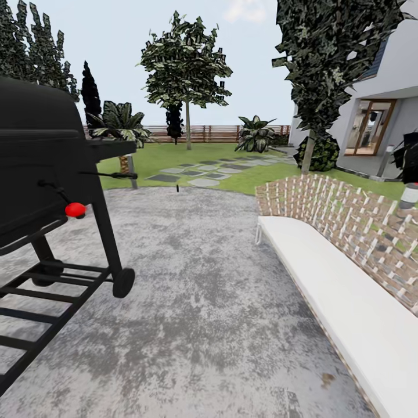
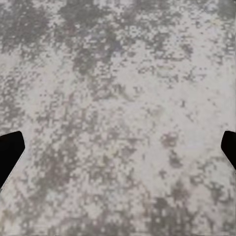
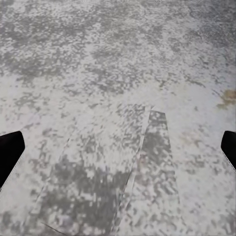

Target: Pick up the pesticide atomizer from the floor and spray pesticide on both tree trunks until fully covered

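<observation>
Both the left gripper (image 2: 118,147) and right gripper (image 3: 118,147) hang with fingers spread wide, holding nothing, over mottled grey paving (image 1: 197,302). In the head view, a black barbecue grill (image 1: 40,174) stands close on the left and a white-cushioned woven bench (image 1: 331,278) on the right. Beyond lie stepping stones (image 1: 197,173), lawn (image 1: 168,154), a pale-trunked tree (image 1: 187,125), the slat fence (image 1: 212,133) and the white house (image 1: 383,87).

- The left gripper (image 2: 118,152) shows as two black fingertips (image 2: 10,150), one at each side edge of the left wrist view, flat matte, without markings.
- Each tip is a blunt, angled wedge with a slanted lower edge.
- The right gripper (image 3: 118,152) looks the same: black wedge-shaped fingertips (image 3: 10,150) at both edges, plain and unmarked.
</observation>
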